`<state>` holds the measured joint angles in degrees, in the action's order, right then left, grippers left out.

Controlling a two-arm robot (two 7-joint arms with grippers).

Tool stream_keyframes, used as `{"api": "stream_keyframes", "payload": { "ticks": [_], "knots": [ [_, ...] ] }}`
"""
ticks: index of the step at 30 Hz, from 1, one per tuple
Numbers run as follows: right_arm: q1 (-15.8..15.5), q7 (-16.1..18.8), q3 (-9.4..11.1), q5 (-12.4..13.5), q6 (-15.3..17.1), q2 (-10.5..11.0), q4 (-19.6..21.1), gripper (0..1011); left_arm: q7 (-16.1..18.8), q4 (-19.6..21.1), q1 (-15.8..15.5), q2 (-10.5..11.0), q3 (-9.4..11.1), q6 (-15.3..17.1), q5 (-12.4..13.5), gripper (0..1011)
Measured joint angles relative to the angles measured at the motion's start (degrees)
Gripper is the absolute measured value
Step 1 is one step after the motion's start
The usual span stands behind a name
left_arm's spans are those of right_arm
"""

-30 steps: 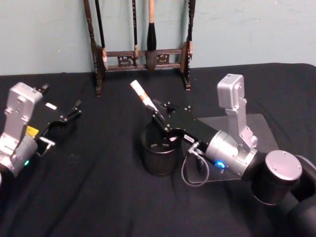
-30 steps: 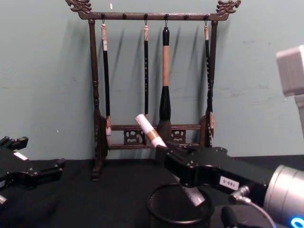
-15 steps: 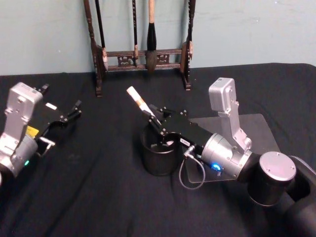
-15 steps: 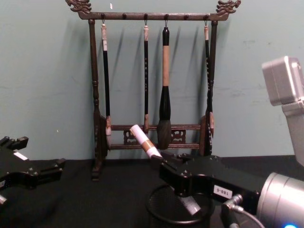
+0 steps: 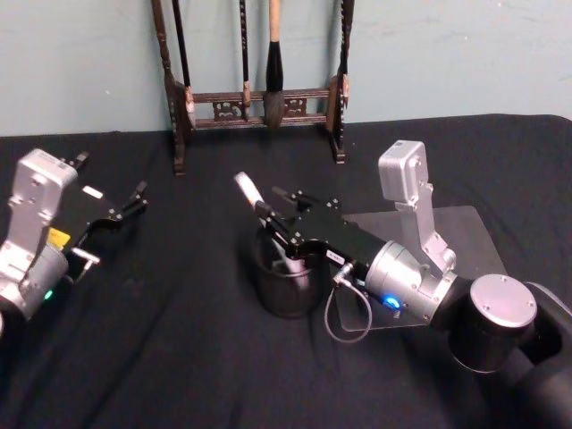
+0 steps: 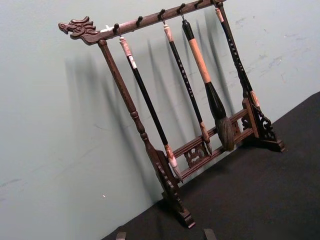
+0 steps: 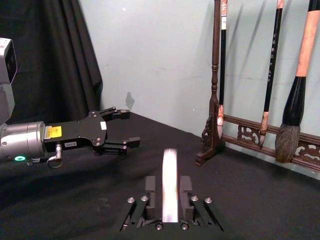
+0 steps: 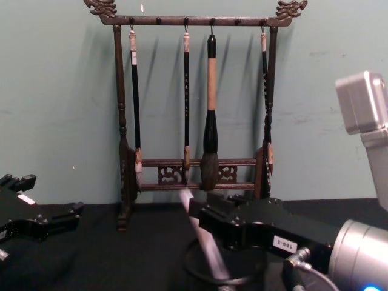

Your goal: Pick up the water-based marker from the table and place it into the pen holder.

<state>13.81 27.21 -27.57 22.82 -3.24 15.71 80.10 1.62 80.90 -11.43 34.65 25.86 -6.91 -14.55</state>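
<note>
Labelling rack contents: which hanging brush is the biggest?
The third brush from the robot's left: thick tan-and-black handle, bushy dark tuft. The rest are slim.

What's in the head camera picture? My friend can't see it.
A white marker leans in a black holder, at the right pincer's open tips. The left pincer sits far left, and a brush rack stands behind.

The water-based marker (image 7: 170, 186) is rendered blurred, and its lower end is hidden inside the pen holder (image 5: 282, 295). The holder's base is cut off in the chest view; the brush rack (image 5: 259, 94) is cropped above in the head view.
</note>
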Motion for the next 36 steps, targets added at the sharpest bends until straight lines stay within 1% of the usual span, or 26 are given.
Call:
{"api": "stream_keyframes", "payload": {
  "ticks": [2, 5, 6, 7, 9, 10, 11, 12, 13, 15, 17, 18, 21, 23, 26, 32, 34, 36],
  "knots": [
    [0.0, 0.0, 0.0, 0.0, 0.0, 0.0, 0.0, 354, 0.0, 0.0, 0.0, 0.0, 0.0, 0.0, 0.0, 1001],
    [0.0, 0.0, 0.0, 0.0, 0.0, 0.0, 0.0, 482, 0.0, 0.0, 0.0, 0.0, 0.0, 0.0, 0.0, 1001],
    [0.0, 0.0, 0.0, 0.0, 0.0, 0.0, 0.0, 482, 0.0, 0.0, 0.0, 0.0, 0.0, 0.0, 0.0, 1001],
    [0.0, 0.0, 0.0, 0.0, 0.0, 0.0, 0.0, 541, 0.0, 0.0, 0.0, 0.0, 0.0, 0.0, 0.0, 1001],
    [0.0, 0.0, 0.1, 0.0, 0.0, 0.0, 0.0, 580, 0.0, 0.0, 0.0, 0.0, 0.0, 0.0, 0.0, 1001],
    [0.0, 0.1, 0.1, 0.0, 0.0, 0.0, 0.0, 644, 0.0, 0.0, 0.0, 0.0, 0.0, 0.0, 0.0, 1001],
    [0.0, 0.1, 0.1, 0.0, 0.0, 0.0, 0.0, 644, 0.0, 0.0, 0.0, 0.0, 0.0, 0.0, 0.0, 1001],
    [0.0, 0.1, 0.1, 0.1, 0.0, 0.0, 0.0, 684, 0.0, 0.0, 0.0, 0.0, 0.0, 0.0, 0.0, 1001],
    [0.0, 0.1, 0.1, 0.1, -0.1, 0.0, 0.0, 699, 0.0, 0.0, 0.0, 0.0, 0.0, 0.0, 0.0, 1001],
    [0.0, 0.1, 0.1, 0.1, -0.1, 0.0, 0.0, 778, 0.0, 0.0, 0.0, 0.0, 0.0, 0.0, 0.0, 1001],
    [0.0, 0.1, 0.1, 0.1, -0.1, 0.0, 0.0, 834, 0.0, 0.0, 0.0, 0.0, 0.0, 0.0, 0.0, 1001],
    [0.0, 0.1, 0.1, 0.1, -0.1, 0.0, 0.0, 883, 0.0, 0.0, 0.0, 0.0, 0.0, 0.0, 0.0, 1001],
    [0.0, 0.1, 0.1, 0.1, -0.1, 0.0, 0.0, 930, 0.0, 0.0, 0.0, 0.0, 0.0, 0.0, 0.0, 1001],
    [0.0, 0.1, 0.1, 0.1, -0.1, 0.0, 0.0, 996, 0.0, 0.0, 0.0, 0.0, 0.0, 0.0, 0.0, 1001],
    [0.0, 0.1, 0.1, 0.2, -0.1, 0.0, 0.1, 1002, 0.0, 0.0, 0.0, 0.0, 0.0, 0.0, 0.0, 1001],
    [-0.1, -0.2, 1.1, 0.8, -0.3, 0.6, 1.8, 1003, 0.0, 0.0, 0.0, 0.0, 0.0, 0.0, 0.0, 1001],
    [-0.2, -1.2, 1.8, 0.7, -0.3, 1.0, 2.9, 1003, 0.0, 0.0, 0.0, 0.0, 0.0, 0.0, 0.0, 1001],
    [-0.4, -2.9, 2.6, 0.2, 0.6, 1.5, 4.1, 1003, 0.0, 0.0, 0.0, 0.0, 0.0, 0.0, 0.0, 1001]
  ]
}}
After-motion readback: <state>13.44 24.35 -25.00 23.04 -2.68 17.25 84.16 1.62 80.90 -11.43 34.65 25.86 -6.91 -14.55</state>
